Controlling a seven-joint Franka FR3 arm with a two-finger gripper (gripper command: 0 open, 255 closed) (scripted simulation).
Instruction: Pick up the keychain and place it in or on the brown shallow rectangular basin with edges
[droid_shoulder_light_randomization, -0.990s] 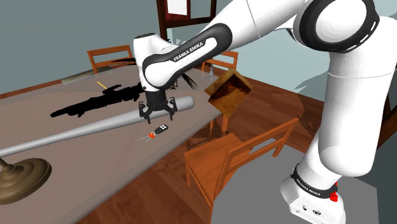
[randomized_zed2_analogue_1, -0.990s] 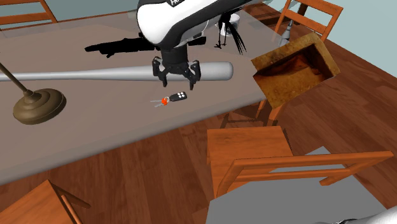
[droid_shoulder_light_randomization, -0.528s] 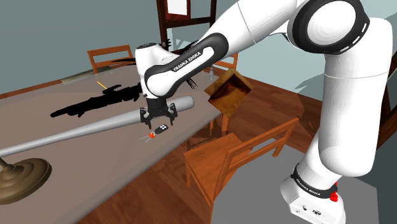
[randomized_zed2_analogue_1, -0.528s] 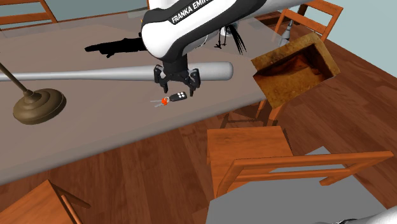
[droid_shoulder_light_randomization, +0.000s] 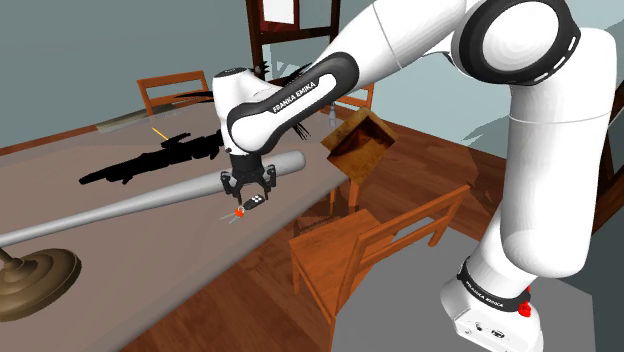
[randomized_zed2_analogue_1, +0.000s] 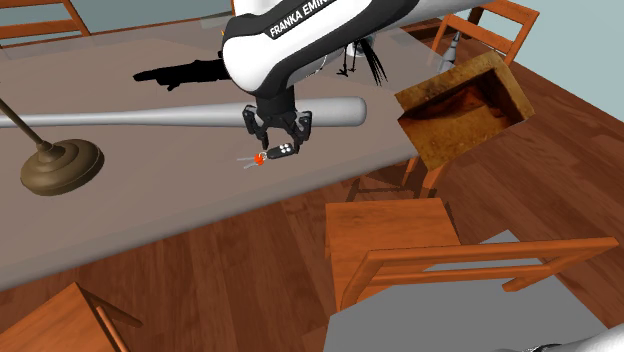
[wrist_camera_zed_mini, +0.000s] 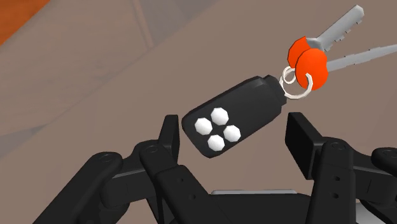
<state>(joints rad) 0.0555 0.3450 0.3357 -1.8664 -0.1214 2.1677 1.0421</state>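
- The all-black two-finger gripper (droid_shoulder_light_randomization: 246, 196) hangs low over the black-fob keychain with orange-headed grey keys (wrist_camera_zed_mini: 232, 114). Its fingers (wrist_camera_zed_mini: 169, 132) stand apart on either side of the fob and clasp nothing.
- The keychain lies flat on the grey-brown table top (droid_shoulder_light_randomization: 120, 250), just on the near side of the long grey baseball bat (droid_shoulder_light_randomization: 130, 205). It is towards the table edge by the orange wooden chair (droid_shoulder_light_randomization: 320, 250).
- The fob sits slanted across the gap. A large wrist turn would likely square the pads on its long sides.
- The tips should probably go down almost to the table before closing. Closing on the ring or keys would risk a slipping hold.
- The fob is a smooth, rounded block with four white buttons and looks hard. The thin silver ring and flat keys will probably swing once lifted.
- The brown shallow rectangular basin with raised edges (droid_shoulder_light_randomization: 358, 148) stands tilted beside the table's end, at the shoulder view's right. It is well apart from the keychain, and its inside looks rough and mottled.
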